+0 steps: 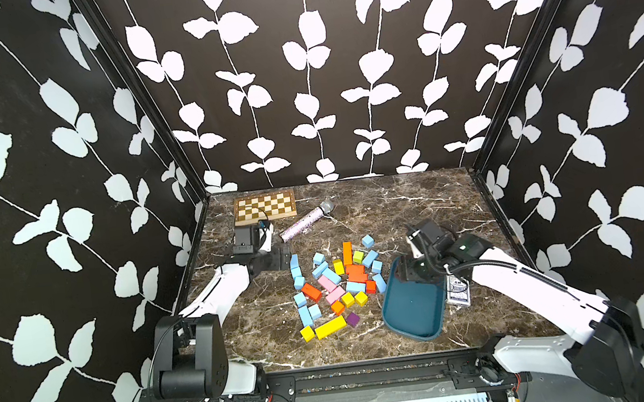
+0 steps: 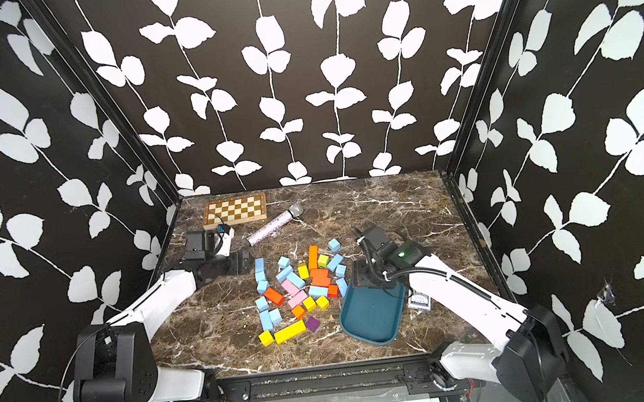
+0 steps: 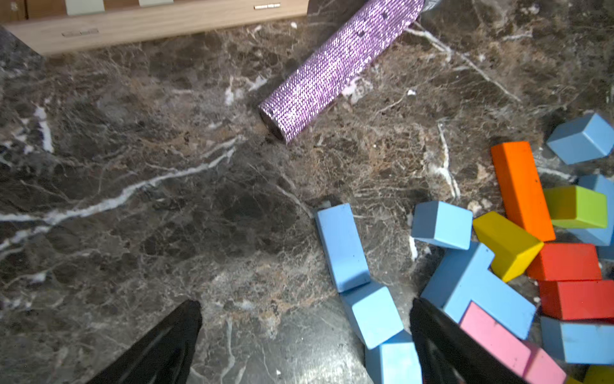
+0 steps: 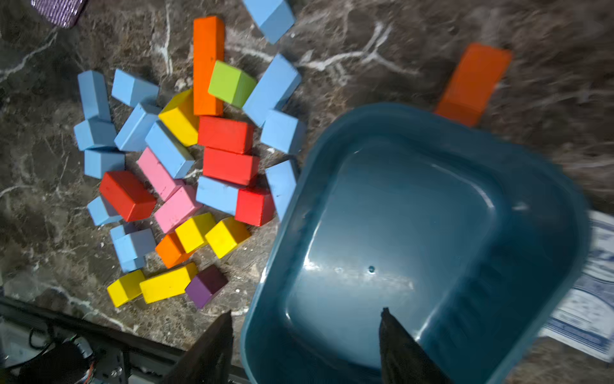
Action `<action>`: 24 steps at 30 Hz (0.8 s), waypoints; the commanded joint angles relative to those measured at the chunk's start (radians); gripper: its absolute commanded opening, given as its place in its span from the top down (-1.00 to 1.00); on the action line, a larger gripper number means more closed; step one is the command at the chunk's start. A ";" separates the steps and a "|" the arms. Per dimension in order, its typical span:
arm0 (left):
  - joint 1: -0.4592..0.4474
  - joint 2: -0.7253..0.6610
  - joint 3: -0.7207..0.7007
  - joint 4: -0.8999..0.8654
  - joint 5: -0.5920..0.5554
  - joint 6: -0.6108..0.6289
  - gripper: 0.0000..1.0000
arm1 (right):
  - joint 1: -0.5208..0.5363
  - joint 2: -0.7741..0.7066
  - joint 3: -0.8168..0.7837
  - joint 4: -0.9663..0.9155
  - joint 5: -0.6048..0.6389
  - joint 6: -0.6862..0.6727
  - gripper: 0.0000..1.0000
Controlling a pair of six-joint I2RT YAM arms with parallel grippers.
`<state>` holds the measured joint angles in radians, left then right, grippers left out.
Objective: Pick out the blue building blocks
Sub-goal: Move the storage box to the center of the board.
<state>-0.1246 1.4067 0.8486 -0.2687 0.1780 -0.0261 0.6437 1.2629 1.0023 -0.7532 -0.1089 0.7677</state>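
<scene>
Just beside the teal tray (image 1: 413, 307), on its left side, the blue building blocks (image 1: 331, 276) lie on the marble table (image 1: 395, 210). They are mixed with blocks of other colours (image 1: 355, 272), and one blue bar lies just at the tray's rim. Over the far end of the tray hangs the right gripper (image 4: 306, 311). Its jaws are apart, both fingers in the air higher than the tray, and they clamp nothing. Beyond the pile from the tray, the left gripper (image 3: 305, 302) has its jaws wide apart. In its wrist view, blue cubes show between the fingers, close to one of them. On the tray's right side lies a card pack (image 1: 457, 289).
</scene>
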 commanded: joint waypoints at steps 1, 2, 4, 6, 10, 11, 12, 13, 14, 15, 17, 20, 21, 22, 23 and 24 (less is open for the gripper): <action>0.000 -0.039 -0.002 0.009 0.035 -0.018 -0.98 | 0.004 0.071 -0.004 0.108 -0.032 0.023 -0.27; 0.000 -0.043 -0.004 0.005 0.042 -0.019 -0.98 | 0.004 0.099 0.007 0.112 -0.029 0.000 -0.25; 0.001 -0.053 -0.011 0.004 0.056 -0.021 -0.98 | 0.004 0.152 0.028 0.111 -0.021 -0.041 -0.23; 0.000 -0.062 -0.017 -0.002 0.059 -0.018 -0.98 | 0.002 0.201 0.041 0.115 -0.022 -0.069 -0.21; 0.001 -0.071 -0.032 -0.003 0.056 -0.003 -0.98 | 0.001 0.281 0.069 0.099 -0.007 -0.119 -0.13; 0.001 -0.069 -0.034 -0.002 0.052 -0.001 -0.98 | -0.001 0.297 0.073 0.102 -0.006 -0.132 -0.11; 0.000 -0.070 -0.036 -0.003 0.049 -0.001 -0.98 | -0.001 0.314 0.076 0.106 -0.005 -0.151 -0.09; 0.000 -0.072 -0.035 -0.005 0.044 -0.001 -0.98 | -0.005 0.327 0.079 0.107 -0.008 -0.167 -0.07; 0.000 -0.072 -0.032 -0.008 0.040 -0.002 -0.98 | -0.008 0.342 0.084 0.106 -0.011 -0.191 -0.02; 0.001 -0.073 -0.029 -0.011 0.038 -0.003 -0.98 | -0.012 0.364 0.090 0.104 -0.013 -0.217 0.06; 0.001 -0.079 -0.027 -0.015 0.039 -0.002 -0.98 | -0.019 0.377 0.094 0.105 -0.011 -0.270 0.26; 0.000 -0.086 -0.026 -0.020 0.033 0.004 -0.98 | -0.036 0.380 0.096 0.101 0.007 -0.337 0.29; 0.000 -0.088 -0.026 -0.022 0.031 0.008 -0.98 | -0.046 0.379 0.096 0.101 0.006 -0.359 0.29; 0.000 -0.089 -0.025 -0.021 0.030 0.011 -0.98 | -0.056 0.378 0.100 0.101 -0.001 -0.383 0.30; 0.000 -0.089 -0.026 -0.021 0.030 0.011 -0.98 | -0.065 0.380 0.100 0.102 -0.004 -0.406 0.30; 0.001 -0.088 -0.027 -0.021 0.029 0.012 -0.98 | -0.075 0.381 0.102 0.106 -0.007 -0.431 0.31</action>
<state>-0.1246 1.3533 0.8268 -0.2680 0.2161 -0.0288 0.5941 1.6428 1.0801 -0.6403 -0.1280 0.4435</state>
